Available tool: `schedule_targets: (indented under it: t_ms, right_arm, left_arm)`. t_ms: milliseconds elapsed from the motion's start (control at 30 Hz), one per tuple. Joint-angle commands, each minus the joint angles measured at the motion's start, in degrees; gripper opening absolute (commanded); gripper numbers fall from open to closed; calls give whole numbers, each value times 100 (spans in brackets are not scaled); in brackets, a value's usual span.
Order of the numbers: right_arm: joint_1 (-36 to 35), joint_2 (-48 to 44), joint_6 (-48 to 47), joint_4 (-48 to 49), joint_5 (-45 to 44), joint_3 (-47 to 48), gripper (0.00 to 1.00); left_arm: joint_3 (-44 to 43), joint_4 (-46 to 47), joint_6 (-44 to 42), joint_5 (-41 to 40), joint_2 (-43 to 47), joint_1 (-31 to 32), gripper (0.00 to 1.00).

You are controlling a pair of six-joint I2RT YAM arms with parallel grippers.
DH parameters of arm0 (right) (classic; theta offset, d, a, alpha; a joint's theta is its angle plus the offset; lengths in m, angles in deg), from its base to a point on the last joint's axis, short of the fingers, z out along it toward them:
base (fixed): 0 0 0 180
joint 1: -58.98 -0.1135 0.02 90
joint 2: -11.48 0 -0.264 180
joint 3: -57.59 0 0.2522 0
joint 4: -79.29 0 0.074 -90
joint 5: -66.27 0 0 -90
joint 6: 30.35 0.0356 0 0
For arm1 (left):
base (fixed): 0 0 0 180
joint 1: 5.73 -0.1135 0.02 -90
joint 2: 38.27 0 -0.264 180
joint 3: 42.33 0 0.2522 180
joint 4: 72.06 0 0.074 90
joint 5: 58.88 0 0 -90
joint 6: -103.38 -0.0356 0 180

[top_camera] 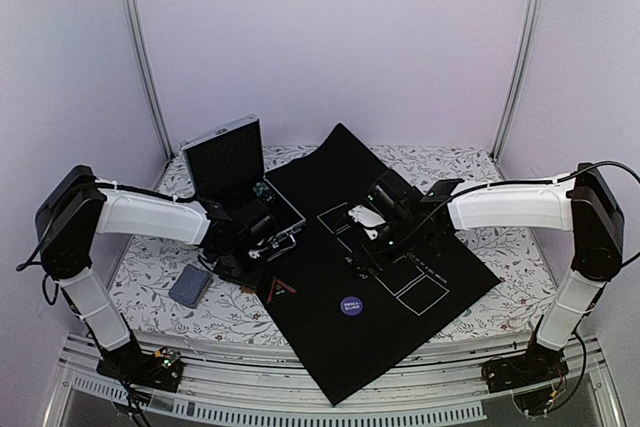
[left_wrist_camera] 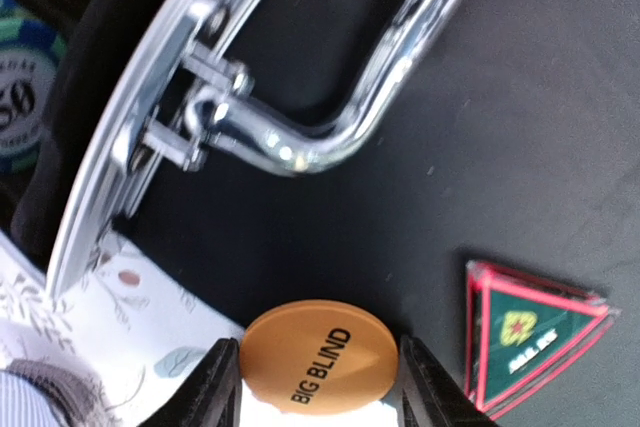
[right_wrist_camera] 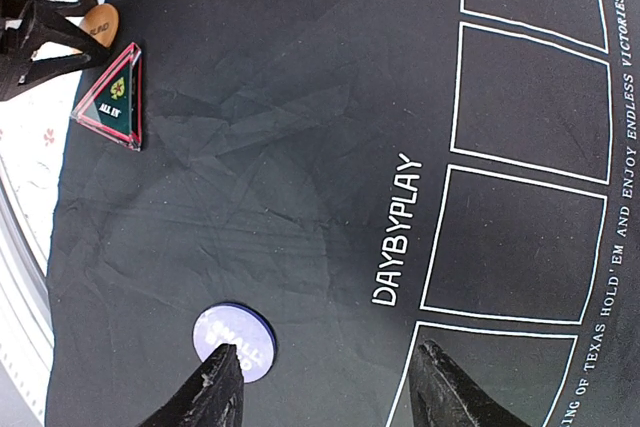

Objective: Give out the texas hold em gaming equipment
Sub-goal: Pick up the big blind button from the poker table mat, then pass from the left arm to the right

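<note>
The left gripper [left_wrist_camera: 318, 347] was open about as wide as the orange button. Its two black fingers [left_wrist_camera: 218, 387] pressed on both sides of the orange button [left_wrist_camera: 312, 365] with "BIG BLIND" on it. The button was at the edge of the black mat [left_wrist_camera: 500, 97], where the flowery cloth began. I could not tell if it was lifted or lying down. Just beside it on the mat lay a dark green triangle [left_wrist_camera: 525, 332] with red edges. A bit farther off was the shiny handle [left_wrist_camera: 330, 137] of the silver case [top_camera: 235, 162], and a teal chip [left_wrist_camera: 25, 87] sat inside the case.

The right gripper [right_wrist_camera: 327, 347] was open and held nothing. It hung over the mat, near the white boxes drawn on it. The purple button [right_wrist_camera: 235, 332] lay flat on the mat close to one finger.

A pack of grey-blue cards [top_camera: 189, 287] lay on the cloth left of the mat. The table [top_camera: 450, 162] was covered with a white cloth with flowers on it. Plain pale walls [top_camera: 330, 37] stood around it.
</note>
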Motion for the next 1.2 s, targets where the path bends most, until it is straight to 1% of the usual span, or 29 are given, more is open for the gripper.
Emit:
schedule_targets:
  t_ms: [0, 300, 567, 633, 867, 1000, 1100, 1167]
  right_arm:
    - [45, -76, 46, 6, 22, -9, 59]
    - [41, -131, 77, 46, 84, -9, 59]
    - [304, -335, 228, 300, 661, -62, 59]
    - [400, -409, 269, 400, 919, -103, 59]
    - [993, -683, 759, 1074, 2321, -321, 59]
    - [1006, -618, 1032, 1364, 2822, -272, 58]
    - [1006, -484, 1256, 1811, 3517, -264, 58]
    - [1008, -385, 1624, 2270, 3991, -325, 56]
  left_arm:
    - [171, -824, 31, -137, 90, 92, 47]
    - [-127, -933, -76, -216, 395, 356, 47]
    - [-418, -861, -373, -322, 555, 655, 48]
    - [-519, -821, -507, -341, 566, 754, 48]
    - [-1088, -643, -977, -578, 613, 1226, 47]
    - [-1348, -381, -1283, -655, 619, 1515, 47]
    - [-1539, -222, -1508, -785, 576, 1736, 47]
    - [-1604, -91, -1693, -898, 566, 1868, 48]
